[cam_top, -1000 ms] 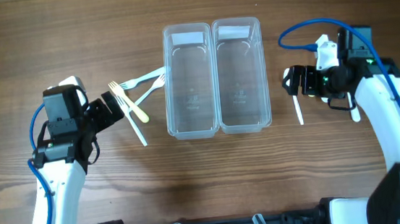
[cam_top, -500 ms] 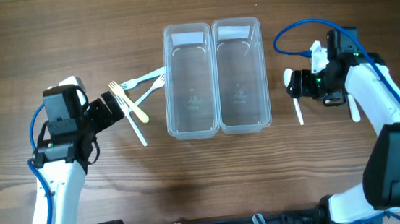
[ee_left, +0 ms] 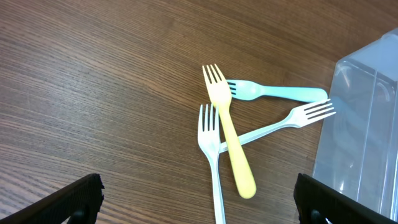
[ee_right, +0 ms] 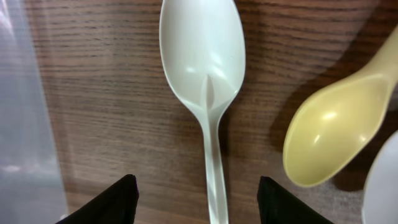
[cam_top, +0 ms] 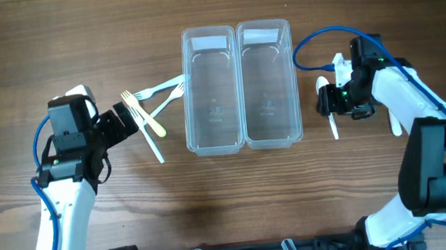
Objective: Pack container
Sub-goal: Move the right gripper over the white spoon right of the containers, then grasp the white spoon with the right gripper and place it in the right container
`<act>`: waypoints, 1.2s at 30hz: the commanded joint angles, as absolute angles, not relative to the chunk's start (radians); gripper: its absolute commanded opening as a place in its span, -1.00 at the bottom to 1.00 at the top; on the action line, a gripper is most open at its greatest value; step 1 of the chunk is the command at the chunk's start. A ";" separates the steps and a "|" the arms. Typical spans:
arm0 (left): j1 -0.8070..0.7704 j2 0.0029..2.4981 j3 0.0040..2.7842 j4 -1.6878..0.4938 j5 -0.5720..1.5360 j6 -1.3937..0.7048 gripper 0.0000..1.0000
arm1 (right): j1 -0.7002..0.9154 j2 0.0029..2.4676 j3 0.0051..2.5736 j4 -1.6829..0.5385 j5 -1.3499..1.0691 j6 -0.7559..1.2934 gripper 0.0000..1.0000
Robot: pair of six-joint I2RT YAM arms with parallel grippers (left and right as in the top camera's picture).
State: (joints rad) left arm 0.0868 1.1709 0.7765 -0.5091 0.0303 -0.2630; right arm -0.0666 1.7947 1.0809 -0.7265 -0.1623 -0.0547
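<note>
1. My right gripper [ee_right: 202,202] hangs low over the white spoon [ee_right: 202,56]. My jaws are apart, one finger on each side of its handle, neither touching it.
2. The white spoon lies flat on the table [cam_top: 214,207], its bowl toward twelve o'clock in my wrist view. A yellow spoon [ee_right: 336,127] lies just beside it at three o'clock.
3. The left container [cam_top: 213,101] and right container [cam_top: 269,97] stand side by side, touching and empty. The white spoon is at three o'clock from them.
4. My left gripper [ee_left: 198,198] has its jaws wide apart, gripping nothing, above crossed forks [ee_left: 231,143] at nine o'clock from the containers.

Brown wood-grain table [ee_left: 93,93], white spoon [ee_right: 202,56], yellow spoon [ee_right: 336,130], yellow fork [ee_left: 229,134]
</note>
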 commanded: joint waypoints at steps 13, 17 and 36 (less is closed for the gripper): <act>0.083 1.176 0.793 -0.506 0.025 -0.239 1.00 | -0.015 1.866 1.092 -0.704 -0.085 -0.075 -0.26; 0.083 1.176 0.793 -0.506 0.025 -0.239 1.00 | -0.001 1.867 1.092 -0.711 -0.064 -0.068 -0.56; 0.083 1.176 0.793 -0.506 0.025 -0.239 0.99 | 0.001 1.889 1.091 -0.701 -0.020 -0.025 -0.91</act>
State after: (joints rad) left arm 0.0868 1.1709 0.7765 -0.5091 0.0303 -0.2630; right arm -0.0025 1.8496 1.0813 -0.7010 -0.0399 -0.0498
